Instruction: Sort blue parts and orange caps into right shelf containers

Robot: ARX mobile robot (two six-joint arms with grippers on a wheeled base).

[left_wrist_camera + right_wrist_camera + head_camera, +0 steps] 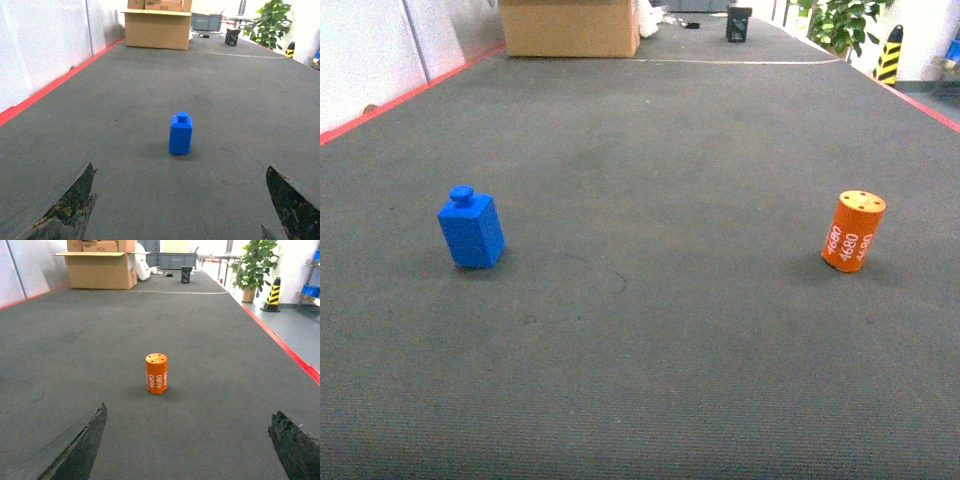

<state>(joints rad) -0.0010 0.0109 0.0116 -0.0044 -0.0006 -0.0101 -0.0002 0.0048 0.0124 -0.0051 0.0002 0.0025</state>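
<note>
Dark finger tips of the left gripper (177, 210) poke into the bottom corners of the left wrist view, set wide apart with nothing between them. Same deal on the right: the right gripper (187, 450) has its fingers spread wide and empty, just the grey carpet floor (650, 350) in the gap.

Straight ahead of the left fingers stands the blue part (180, 133), upright on the floor with its little round knob on top. In the head view it sits on the left side, fairly near (471, 228). The orange cap (156, 373) stands upright dead ahead of the right fingers, white "4680" on its side and small holes in the flat top. From the head camera it's over on the right (853, 231), well apart from the blue part.

Far back there's a cardboard box (570, 27), a potted plant (252, 267) on the far right, and a yellow-and-black striped post (273, 294) beside it. Red edging (45, 90) runs along the left side of the floor.
</note>
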